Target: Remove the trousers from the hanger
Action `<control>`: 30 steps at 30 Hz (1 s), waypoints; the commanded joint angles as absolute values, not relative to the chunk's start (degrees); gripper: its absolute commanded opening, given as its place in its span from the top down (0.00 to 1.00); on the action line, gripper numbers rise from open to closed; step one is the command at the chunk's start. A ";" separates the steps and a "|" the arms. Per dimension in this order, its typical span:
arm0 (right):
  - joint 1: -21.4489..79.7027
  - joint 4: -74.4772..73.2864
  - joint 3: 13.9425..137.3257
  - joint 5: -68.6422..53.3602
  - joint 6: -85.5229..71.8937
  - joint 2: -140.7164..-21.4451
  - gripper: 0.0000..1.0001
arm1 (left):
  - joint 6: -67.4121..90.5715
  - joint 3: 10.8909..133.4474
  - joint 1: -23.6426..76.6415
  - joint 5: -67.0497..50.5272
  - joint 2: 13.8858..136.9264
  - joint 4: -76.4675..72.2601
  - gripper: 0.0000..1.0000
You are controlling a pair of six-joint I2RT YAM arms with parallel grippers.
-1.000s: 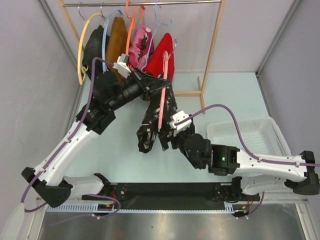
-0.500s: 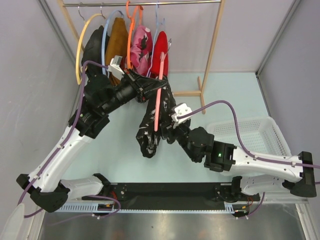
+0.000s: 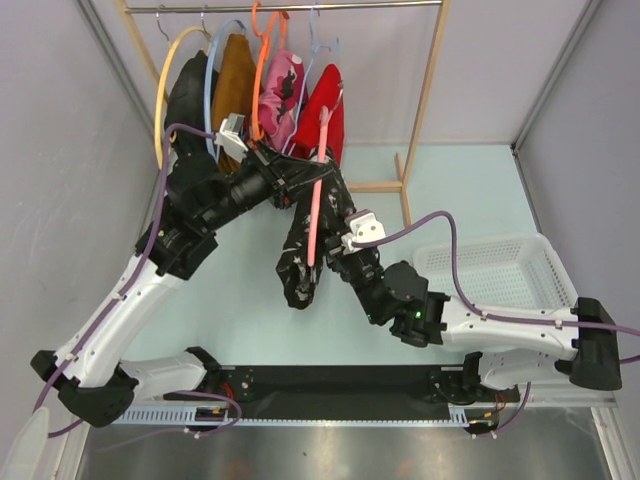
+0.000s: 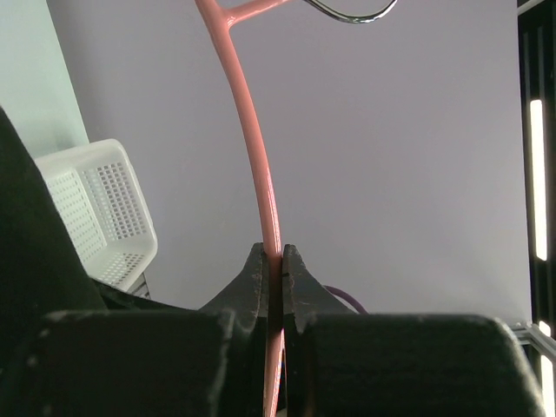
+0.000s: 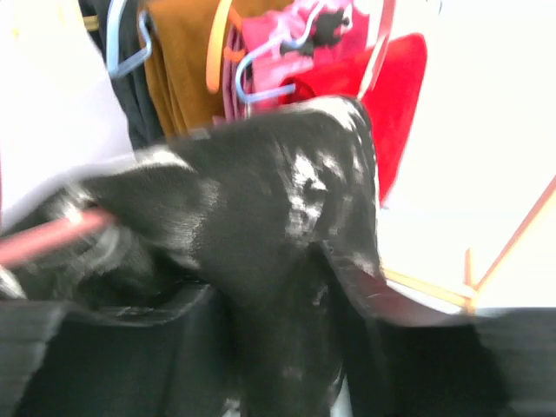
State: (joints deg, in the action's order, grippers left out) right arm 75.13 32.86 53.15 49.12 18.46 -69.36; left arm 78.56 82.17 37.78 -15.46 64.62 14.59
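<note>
The black trousers with white splotches [image 3: 300, 255] hang from a pink hanger [image 3: 316, 210] in front of the rack. My left gripper [image 3: 316, 182] is shut on the hanger's pink arm [image 4: 261, 174], which is pinched thin between its fingertips [image 4: 274, 261]. My right gripper [image 3: 335, 264] is at the trousers' right side. In the right wrist view the black cloth [image 5: 261, 200] fills the gap between its jaws [image 5: 287, 287], touching both fingers. The red trousers [image 3: 322, 115] hang on the rail behind, also seen as a red patch [image 5: 404, 95].
On the rail hang a mustard-brown garment [image 3: 232, 80], a pink floral garment [image 3: 283, 85] and a dark one on a yellow hanger [image 3: 185, 95]. The rack's wooden post [image 3: 425, 95] stands to the right. A white basket [image 3: 500, 270] sits at right.
My right gripper has moved up and toward the rack onto the black trousers, and its jaws have narrowed around the cloth. The left arm has shifted the hanger slightly left and away from the rack.
</note>
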 commanded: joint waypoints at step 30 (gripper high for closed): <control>72.78 45.88 69.78 53.70 15.64 -58.54 1.00 | 70.05 71.02 39.46 -8.26 61.17 5.36 1.00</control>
State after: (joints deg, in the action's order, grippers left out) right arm 73.14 33.67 62.22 52.38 15.09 -64.55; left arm 74.87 72.73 39.79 -11.86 61.87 5.26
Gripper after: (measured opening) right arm 0.112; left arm 0.040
